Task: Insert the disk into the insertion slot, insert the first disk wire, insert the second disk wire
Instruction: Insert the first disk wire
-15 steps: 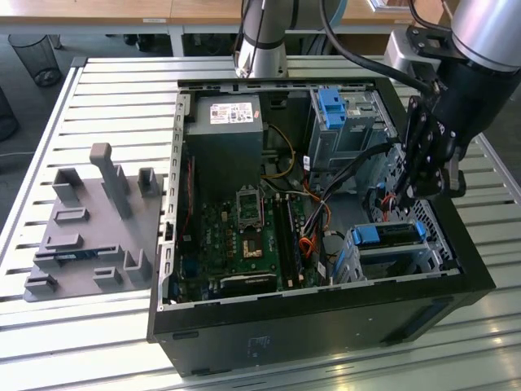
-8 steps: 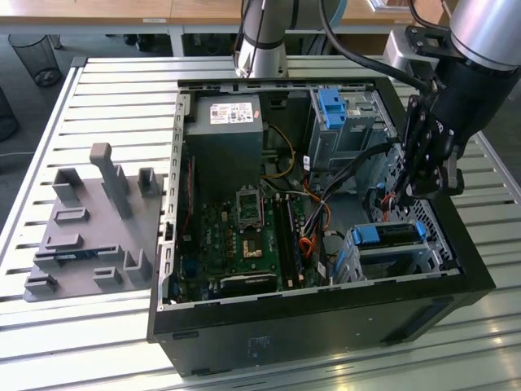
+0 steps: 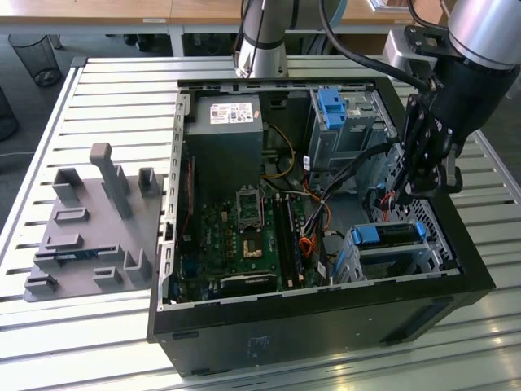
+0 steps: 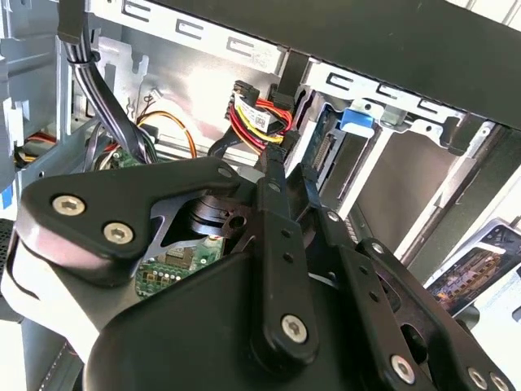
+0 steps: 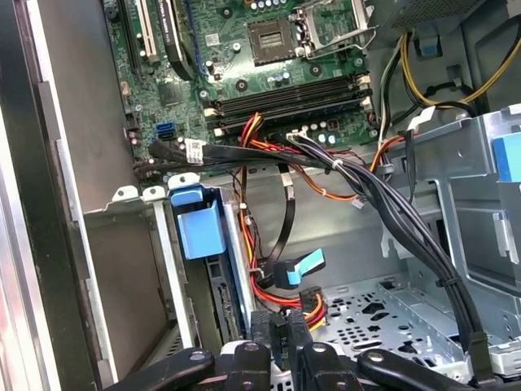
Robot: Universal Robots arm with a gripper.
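Observation:
The disk [image 3: 389, 234], silver in its bright blue carrier [image 5: 198, 224], sits inside the insertion slot [image 3: 391, 259], a low silver cage at the case's front right corner. My gripper [image 3: 404, 189] hangs just above and behind that cage. In both wrist views its fingers [image 5: 299, 330] are part open at the black plug of a red, yellow and black disk wire [image 5: 313, 305]. This plug is close to the disk's rear connector edge [image 4: 326, 147]. A second disk wire with a blue plug [image 5: 303, 267] dangles loose beside the disk.
A taller grey bay with a blue latch [image 3: 334, 106] stands at the case's back right. Thick black cable bundles [image 5: 383, 204] cross beside the gripper. The motherboard [image 3: 244, 228] lies below. A grey fixture plate [image 3: 89, 220] rests on the table at the exterior view's left.

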